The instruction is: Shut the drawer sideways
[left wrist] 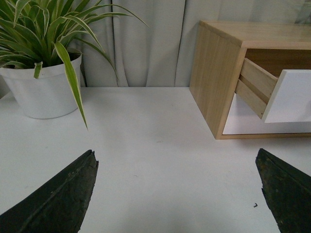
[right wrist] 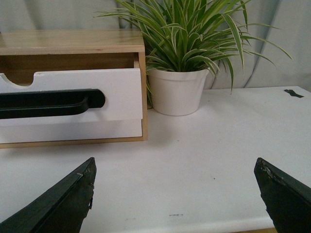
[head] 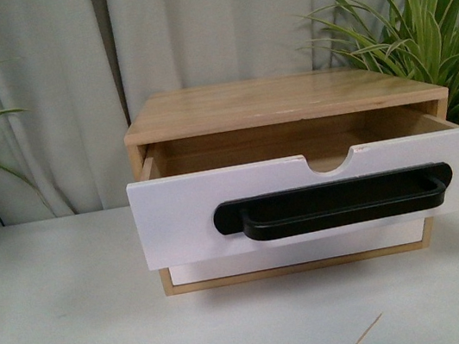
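The drawer [head: 184, 218] has a white front, a long black bar handle [head: 335, 203] and a semicircular notch in its top edge. It stands pulled out of a wooden cabinet [head: 279, 99] on the white table. It also shows in the left wrist view [left wrist: 291, 97] and in the right wrist view [right wrist: 116, 90]. My left gripper [left wrist: 177, 167] is open and empty over bare table, left of the cabinet. My right gripper [right wrist: 175, 167] is open and empty over the table, right of the cabinet. Neither arm shows in the front view.
A plain white drawer front [head: 299, 253] sits shut below the open one. A potted plant [right wrist: 177, 90] stands close to the cabinet's right side. Another potted plant [left wrist: 41, 87] stands to the left. Grey curtains hang behind. The table's front edge [right wrist: 204, 227] lies near my right gripper.
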{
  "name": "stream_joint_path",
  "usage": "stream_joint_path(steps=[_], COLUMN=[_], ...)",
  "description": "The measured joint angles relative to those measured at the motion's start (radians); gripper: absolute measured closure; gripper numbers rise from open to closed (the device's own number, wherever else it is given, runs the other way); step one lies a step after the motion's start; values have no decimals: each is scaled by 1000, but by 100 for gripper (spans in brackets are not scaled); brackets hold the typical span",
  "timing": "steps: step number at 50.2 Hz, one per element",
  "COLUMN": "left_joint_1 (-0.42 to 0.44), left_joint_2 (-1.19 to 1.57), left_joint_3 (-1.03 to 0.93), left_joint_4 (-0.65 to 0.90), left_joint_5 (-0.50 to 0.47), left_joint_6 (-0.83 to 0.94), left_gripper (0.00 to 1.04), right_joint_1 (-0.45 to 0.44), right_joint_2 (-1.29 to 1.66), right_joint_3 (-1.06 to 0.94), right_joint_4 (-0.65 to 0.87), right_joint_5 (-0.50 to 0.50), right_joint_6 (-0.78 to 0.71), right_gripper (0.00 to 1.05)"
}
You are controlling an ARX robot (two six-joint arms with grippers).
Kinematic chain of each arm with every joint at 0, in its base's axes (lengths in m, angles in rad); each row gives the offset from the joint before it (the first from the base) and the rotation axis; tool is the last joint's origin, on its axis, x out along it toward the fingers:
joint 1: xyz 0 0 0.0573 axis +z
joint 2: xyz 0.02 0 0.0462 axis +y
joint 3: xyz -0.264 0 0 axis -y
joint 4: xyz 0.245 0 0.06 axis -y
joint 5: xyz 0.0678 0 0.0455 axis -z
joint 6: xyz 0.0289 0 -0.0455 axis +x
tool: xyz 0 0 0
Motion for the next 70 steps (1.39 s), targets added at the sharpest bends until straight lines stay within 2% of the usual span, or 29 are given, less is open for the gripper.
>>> stream_joint_path(steps=[51, 52, 53, 55, 56, 57, 59, 60, 61, 62, 64, 70], left_joint_1=[0, -5, -19, -70, -114, -176, -245, -283, -298, -309, -332, -392], left_joint_2=[0, 5, 16, 60, 113, 195, 294, 356, 391, 426, 502, 675], left_joint_3=[0, 1, 5, 29, 53, 85, 118, 135, 145, 154, 183, 255], left_joint_4=[0, -3, -13, -67, -109, -161, -211, -233, -241, -242, -228, -124], left_joint_5=[0, -26, -43, -238, -368, -541, -713, -840, -896, -939, -953, -858], left_joint_6=[0, -8, -16, -85, -124, -226, -333, -441, -487, -549, -710, -953], left_gripper=[6, 6, 6, 6, 6, 6, 6, 6, 6, 6, 6, 6], right_joint_1=[0, -6, -27, -72, -98, -116, -129, -129, -127, -120, -98, -48], right_joint_2=[0, 4, 26, 79, 125, 168, 263, 292, 318, 348, 403, 526], right_joint_3=[0, 1, 19, 55, 79, 99, 130, 137, 145, 155, 180, 203], right_joint_4=[0, -4, -50, -134, -182, -220, -251, -247, -238, -222, -197, -157], right_joint_5=[0, -18, -77, -238, -325, -399, -526, -570, -584, -582, -537, -457], right_joint_6=[0, -1, -6, -16, -22, -23, -27, -33, -40, -60, -112, -280], right_gripper=[9, 9, 9, 9, 9, 9, 9, 9, 9, 9, 9, 9])
